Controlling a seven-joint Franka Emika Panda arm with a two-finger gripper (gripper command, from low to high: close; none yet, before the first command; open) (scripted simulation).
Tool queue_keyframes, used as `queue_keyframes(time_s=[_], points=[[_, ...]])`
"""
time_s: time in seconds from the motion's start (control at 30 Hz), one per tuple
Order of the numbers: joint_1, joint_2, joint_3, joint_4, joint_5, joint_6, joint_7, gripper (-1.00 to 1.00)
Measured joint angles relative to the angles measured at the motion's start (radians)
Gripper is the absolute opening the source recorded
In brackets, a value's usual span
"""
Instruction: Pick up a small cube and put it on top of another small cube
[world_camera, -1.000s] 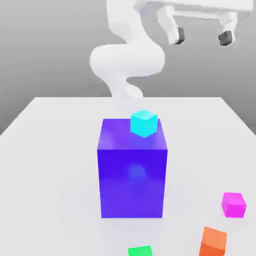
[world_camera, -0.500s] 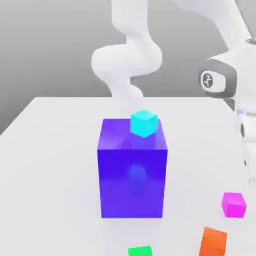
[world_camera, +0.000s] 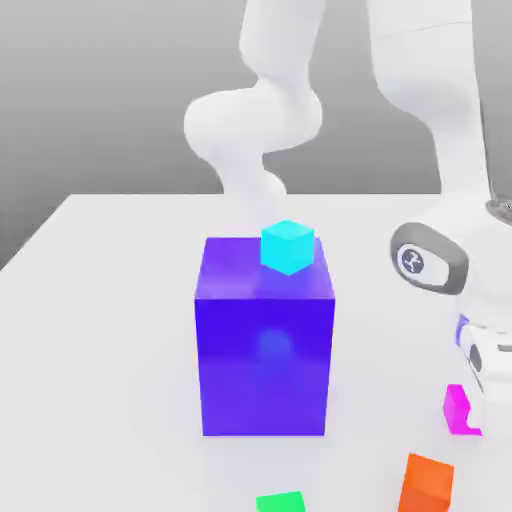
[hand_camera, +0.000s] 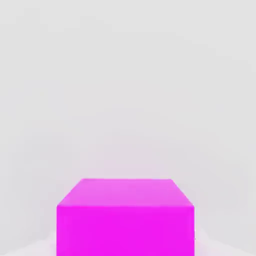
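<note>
Lowered since the earlier frame, the gripper (world_camera: 490, 412) has its fingers drawn in snugly on the magenta cube (world_camera: 457, 409) at the tabletop (world_camera: 100, 350), so it should firm that grip, then rise straight, well clear of the orange cube (world_camera: 427, 484).

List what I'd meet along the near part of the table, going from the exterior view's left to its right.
Green cube, then orange cube, then magenta cube.
</note>
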Motion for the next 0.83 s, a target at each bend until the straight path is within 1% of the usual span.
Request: queue_keyframes(time_s=[0.13, 0.17, 0.57, 0.7, 0.73, 0.83], points=[[-0.021, -0.133, 0.029, -0.027, 0.043, -0.105, -0.032, -1.0], [-0.036, -0.149, 0.02, -0.021, 0.056, -0.128, -0.031, -1.0], [-0.312, -0.13, -0.251, 0.199, 0.197, -0.331, 0.083, -1.0], [-0.351, -0.014, -0.246, 0.223, 0.245, -0.242, 0.065, -1.0], [-0.357, 0.01, -0.241, 0.225, 0.253, -0.221, 0.06, 1.0], [-0.357, 0.01, -0.241, 0.225, 0.253, -0.221, 0.06, 1.0]])
